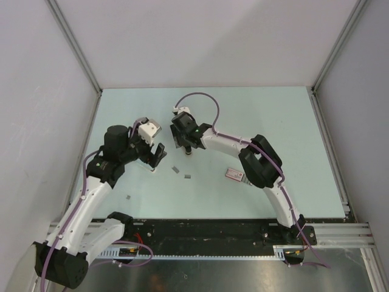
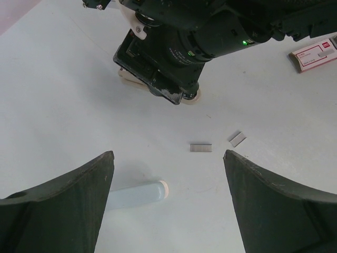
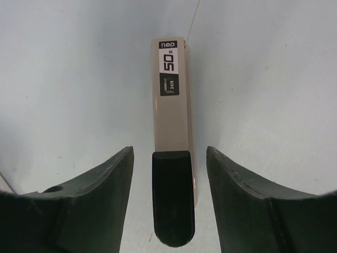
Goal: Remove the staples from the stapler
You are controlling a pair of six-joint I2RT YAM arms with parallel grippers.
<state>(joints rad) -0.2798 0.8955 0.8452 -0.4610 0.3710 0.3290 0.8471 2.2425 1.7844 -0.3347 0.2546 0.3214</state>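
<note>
From above, the left arm bent up from the near left corner and leaned in over the table. The left gripper pointed more sideways than down near the middle. The right arm made a big bow from the near right side. The right gripper pointed down just beside the left one. Little strips of staples lay loose on the table near them. A pink box lay by the right arm.

In the left wrist view, the left gripper was spread wide and held nothing. Two strips of staples lay just ahead of it.

In the right wrist view, the stapler lay flat on the table. It sat between the fingers of the right gripper. The fingers stood apart, with a gap on each side, and did not touch it.
</note>
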